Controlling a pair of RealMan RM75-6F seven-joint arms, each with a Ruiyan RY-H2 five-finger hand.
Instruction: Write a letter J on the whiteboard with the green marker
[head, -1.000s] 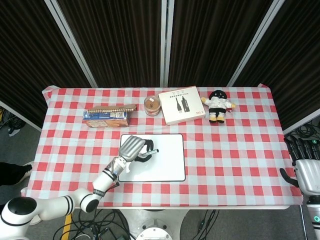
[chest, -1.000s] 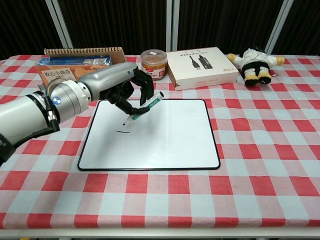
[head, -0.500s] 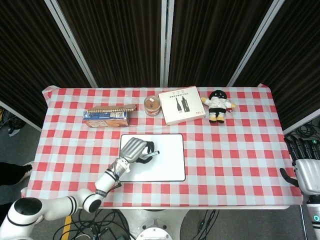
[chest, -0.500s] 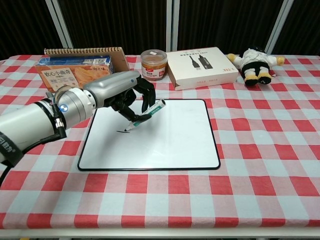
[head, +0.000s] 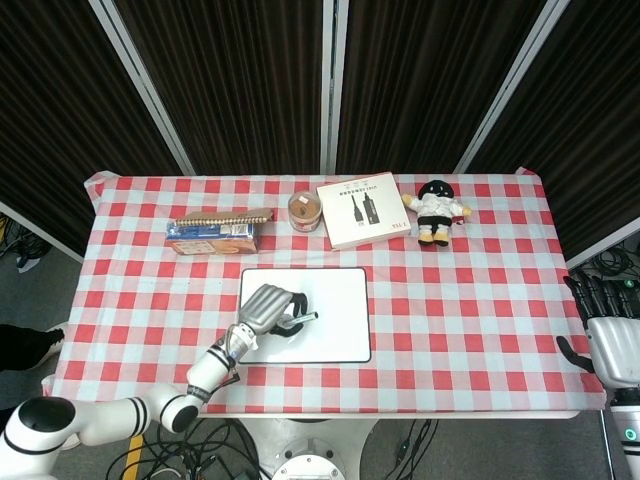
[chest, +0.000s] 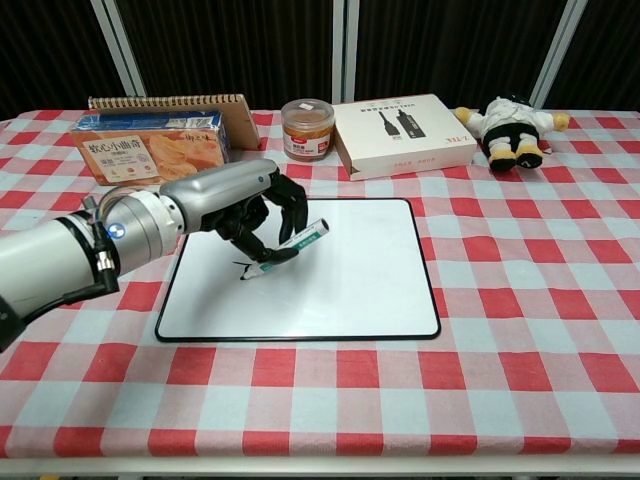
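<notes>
The whiteboard (chest: 340, 270) (head: 335, 320) lies flat at the middle of the checked table. My left hand (chest: 250, 205) (head: 268, 307) holds the green marker (chest: 295, 243) (head: 300, 319) over the board's left half. The marker is tilted, its tip touching the board beside a short dark stroke (chest: 243, 265). My right hand (head: 612, 340) hangs off the table's right edge with fingers spread, holding nothing; the chest view does not show it.
Along the back stand a snack box (chest: 150, 150) with a spiral notebook behind it, a small jar (chest: 307, 128), a white cable box (chest: 400, 132) and a plush doll (chest: 510, 125). Dark curtains close off the far side.
My left hand has drawn the marker toward the near side of the board, lowering its tip from above the stroke to just below it. The right hand has barely moved.
</notes>
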